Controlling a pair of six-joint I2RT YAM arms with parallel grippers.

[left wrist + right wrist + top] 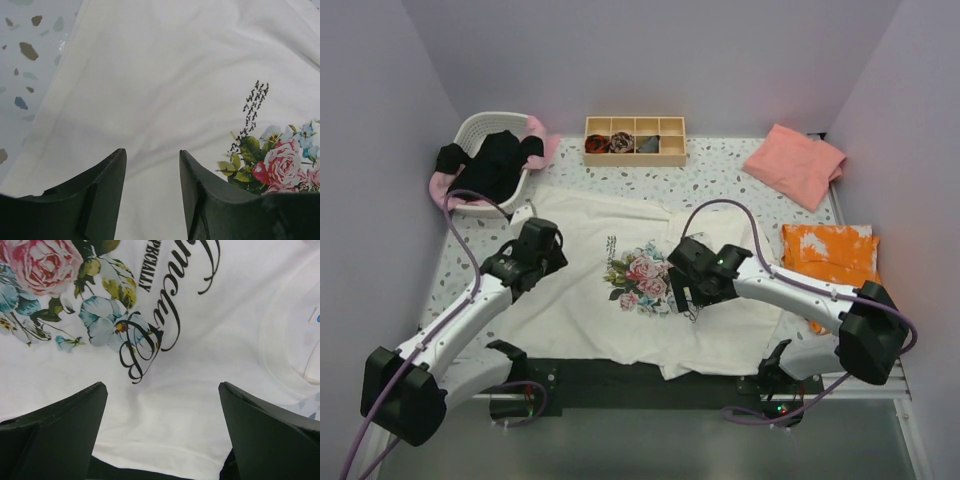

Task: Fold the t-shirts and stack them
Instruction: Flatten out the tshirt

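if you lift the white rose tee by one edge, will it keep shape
Probably not: the white rose tee lies spread with soft wrinkles, so it should droop and bunch. Pushed, so much cloth resting on the speckled table would likely ripple, not slide.

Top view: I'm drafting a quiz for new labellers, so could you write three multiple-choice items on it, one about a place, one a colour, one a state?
1. Where is the black shirt? A in the white basket at the far left; B hung on the back wall; C draped over an arm.
2. What colour is the folded shirt in the far right corner? A green; B salmon pink; C black.
3. How does the rose-print shirt lie? A rolled into a ball; B folded small; C spread out on the table.
Answers: 1 A, it spills over the basket's rim; 2 B, its pink shows against the speckled top; 3 C, its chest print faces up, unfolded.
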